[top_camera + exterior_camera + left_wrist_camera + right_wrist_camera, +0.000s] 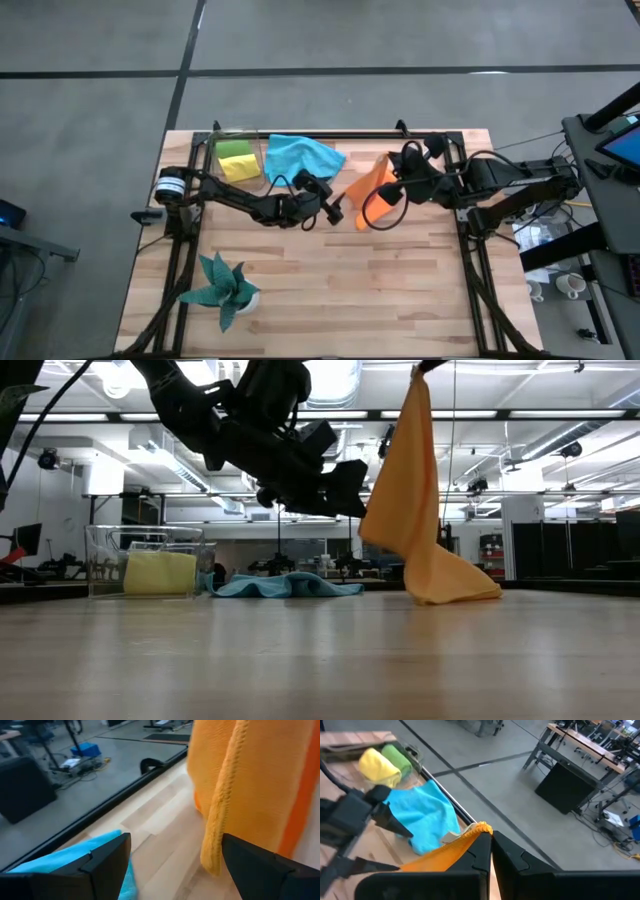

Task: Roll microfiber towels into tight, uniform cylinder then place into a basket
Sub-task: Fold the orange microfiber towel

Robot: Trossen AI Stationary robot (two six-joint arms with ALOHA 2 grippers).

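The orange towel (410, 500) hangs from my right gripper (489, 836), which is shut on its top, raised right of the table's middle (392, 178). My left gripper (175, 870) is open just left of the towel (338, 212). Its fingers stand on either side of the towel's hanging hemmed edge (222, 815) without touching it. The blue towel (300, 155) lies crumpled flat on the table at the back. The clear basket (237, 155) at the far left holds a yellow rolled towel (377, 767) and a green one (400, 757). My right gripper pinches the orange towel's uppermost corner (479, 827) between its two fingers, slanting down from the table's right side. The towel hangs below the fingers in loose folds. Its lower end (455, 588) rests bunched on the table.
A dark teal spiky plant (222, 290) stands near the front left corner. A black metal frame (330, 135) runs along the table's far edge and down both sides. Bare wood (380, 290) stretches across the near half.
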